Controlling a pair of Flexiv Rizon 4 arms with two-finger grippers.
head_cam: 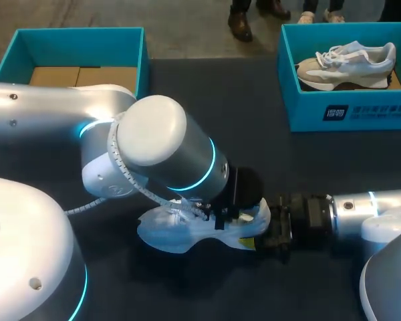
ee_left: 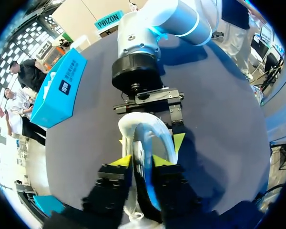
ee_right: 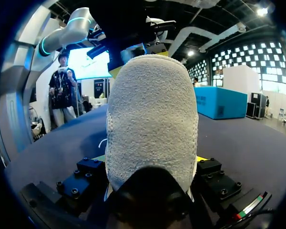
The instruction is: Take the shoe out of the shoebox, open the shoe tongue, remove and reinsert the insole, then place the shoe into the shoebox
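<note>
A white shoe (head_cam: 167, 234) lies on the dark table, toe to the left, heel to the right. My left gripper (ee_left: 143, 161), under its big wrist in the head view, is shut on a white and pale blue flap at the shoe's opening (ee_left: 145, 131); whether it is tongue or insole I cannot tell. My right gripper (head_cam: 255, 231) comes in from the right and is shut on the heel, one yellow tip (ee_left: 178, 140) on each side. In the right wrist view the rough white heel (ee_right: 152, 119) stands between its fingers (ee_right: 150, 160).
A teal shoebox (head_cam: 347, 110) at the back right holds a second grey and white shoe (head_cam: 347, 63). Another teal box (head_cam: 73, 37) at the back left has brown card inside. The left arm's wrist (head_cam: 160, 144) covers the table's middle.
</note>
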